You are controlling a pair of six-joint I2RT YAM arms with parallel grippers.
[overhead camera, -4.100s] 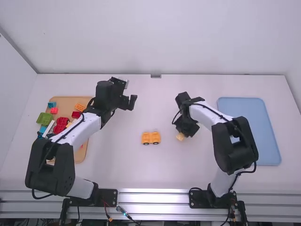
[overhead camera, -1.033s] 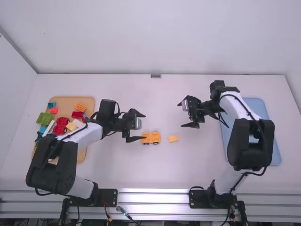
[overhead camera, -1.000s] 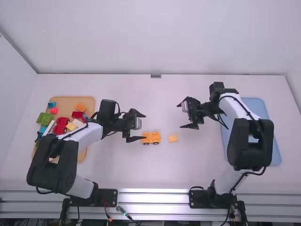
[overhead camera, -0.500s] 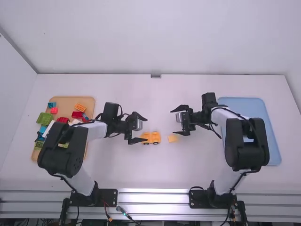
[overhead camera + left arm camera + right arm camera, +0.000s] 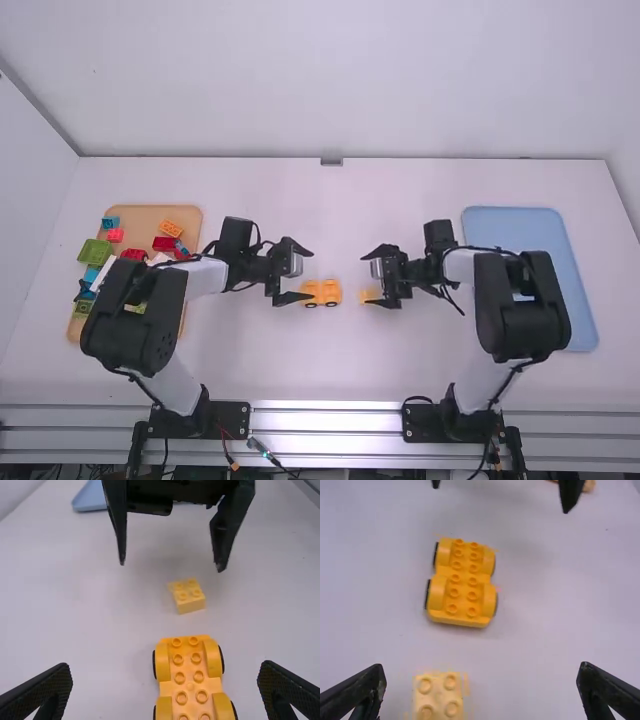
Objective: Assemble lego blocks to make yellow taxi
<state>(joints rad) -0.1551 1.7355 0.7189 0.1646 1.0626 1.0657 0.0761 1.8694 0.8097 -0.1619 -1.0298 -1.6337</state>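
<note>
1. High view: matte white table w/ smooth tan tray, rounded corners, at far L, & flat light-blue tray at far R. On the tan tray: a stubby green block, an orange studded block & other coloured pcs.

2. L gripper, black, hard-edged: fingers spread wide, nothing btwn tips; it stands by the L end of the yellow plastic car base.

3. R gripper, same build: fingers also wide apart, over & about the small pale-yellow plastic block, w/o a grip.

4. L wrist view: car base is glossy, narrow-waisted, w/ rounded fenders, black wheels along its sides & rows of round studs on top, bare of other pcs. Block lies just beyond one end, apart from it, on the table.

5. R wrist view: block is squarish, w/ four round hollow-topped studs facing up; it sits btwn the R fingers, off-centre, nearer one, w/ space either side. Car base lies farther off, wheels down, studs up.
</note>
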